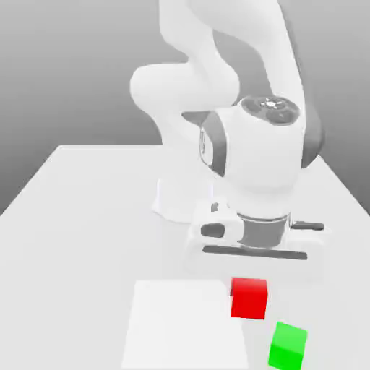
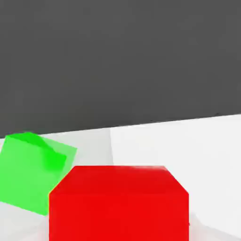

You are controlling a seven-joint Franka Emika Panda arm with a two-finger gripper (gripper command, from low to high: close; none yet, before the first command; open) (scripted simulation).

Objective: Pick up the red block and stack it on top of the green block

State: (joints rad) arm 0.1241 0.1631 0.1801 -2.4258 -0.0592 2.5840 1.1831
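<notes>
Gripping the red block (image 1: 249, 298), tool (image 1: 249, 293) closed on its sides, green block (image 1: 288, 347) nearby, toward the exterior view's right.

In the exterior view, the block to be stacked (image 1: 248, 298) sits in the pincer (image 1: 248, 295), beneath the hand (image 1: 253, 253) and by the far right corner of the flat panel (image 1: 181, 329); whether it touches the surface (image 1: 65, 253) cannot be told. The target block (image 1: 287, 347) lies on the surface, nearer the camera and further to the exterior view's right — beside the panel, not on it. The two blocks (close neighbours) are apart. Behind them all, towards the far edge, the arm's base (image 1: 181, 199) stands on the surface.
</notes>
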